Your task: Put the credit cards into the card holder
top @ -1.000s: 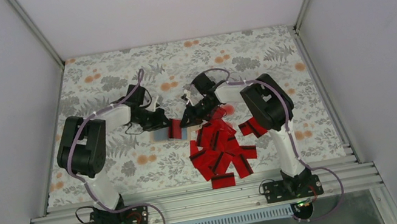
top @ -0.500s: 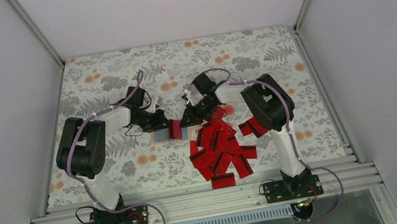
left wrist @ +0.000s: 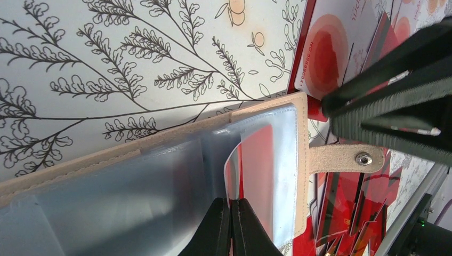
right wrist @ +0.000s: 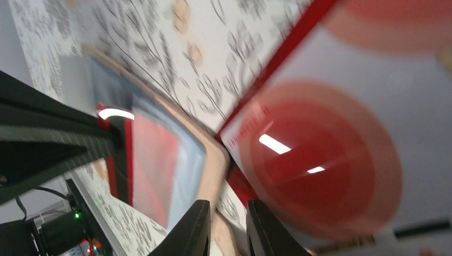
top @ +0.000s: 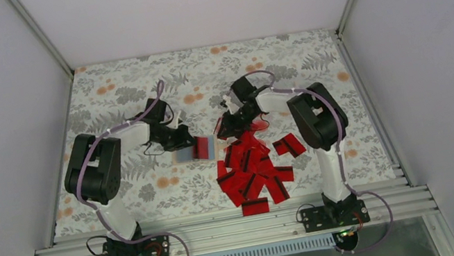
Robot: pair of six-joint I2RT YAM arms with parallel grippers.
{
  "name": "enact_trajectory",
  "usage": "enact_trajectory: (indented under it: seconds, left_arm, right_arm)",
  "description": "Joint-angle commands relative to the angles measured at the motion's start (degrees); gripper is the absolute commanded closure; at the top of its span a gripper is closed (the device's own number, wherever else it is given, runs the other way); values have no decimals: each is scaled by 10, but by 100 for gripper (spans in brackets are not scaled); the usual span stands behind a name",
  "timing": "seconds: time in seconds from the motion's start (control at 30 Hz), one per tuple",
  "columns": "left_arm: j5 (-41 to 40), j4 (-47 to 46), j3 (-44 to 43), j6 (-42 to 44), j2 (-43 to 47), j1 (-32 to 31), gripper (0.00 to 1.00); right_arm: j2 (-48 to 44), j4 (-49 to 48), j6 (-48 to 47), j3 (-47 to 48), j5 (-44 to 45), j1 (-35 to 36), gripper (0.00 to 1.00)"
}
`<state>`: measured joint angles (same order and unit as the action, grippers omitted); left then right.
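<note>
The card holder [left wrist: 160, 140] lies open, a tan pouch with clear sleeves and a snap tab [left wrist: 346, 158]. My left gripper [left wrist: 233, 213] is shut on the edge of one clear sleeve and lifts it. A red credit card [left wrist: 262, 170] sits inside that sleeve. In the top view the left gripper [top: 190, 141] is at the holder [top: 183, 155], and my right gripper [top: 221, 129] hovers just to its right. The right gripper [right wrist: 229, 229] has its jaws slightly apart over the holder's tan edge [right wrist: 214, 160], holding nothing. A pale card with a red blot [right wrist: 330, 176] lies beside it.
A heap of red credit cards [top: 253, 172] covers the cloth in front of the right arm, with two more [top: 289, 146] off to its right. The flowered cloth [top: 132, 88] reaches the enclosure walls on both sides.
My right gripper has drawn back to the right, away from the holder, and its jaws have parted a little. The left gripper has stayed shut on the sleeve.
</note>
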<state>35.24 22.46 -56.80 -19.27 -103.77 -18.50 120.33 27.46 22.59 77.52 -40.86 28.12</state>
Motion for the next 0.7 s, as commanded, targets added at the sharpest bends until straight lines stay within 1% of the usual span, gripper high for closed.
enact_trajectory:
  seconds: [0.0,0.1,0.33,0.5,0.67]
  left_arm:
    - [-34,28,0,-5,-15,-5,98]
    - [-34,24,1,-11,-16,-7,98]
    - [-29,7,4,-35,-20,-14,98]
    - [-9,-27,15,-72,-23,-20,98]
    - [-5,-40,15,-94,-31,-27,98]
  right_arm:
    - [-31,-21,15,-56,-4,4,82]
    - [-23,-31,16,-67,-7,6,84]
    - [8,-45,26,-56,-17,15,90]
    - [14,-49,28,-54,-20,19,92]
    - [19,-52,29,-57,-22,20,93]
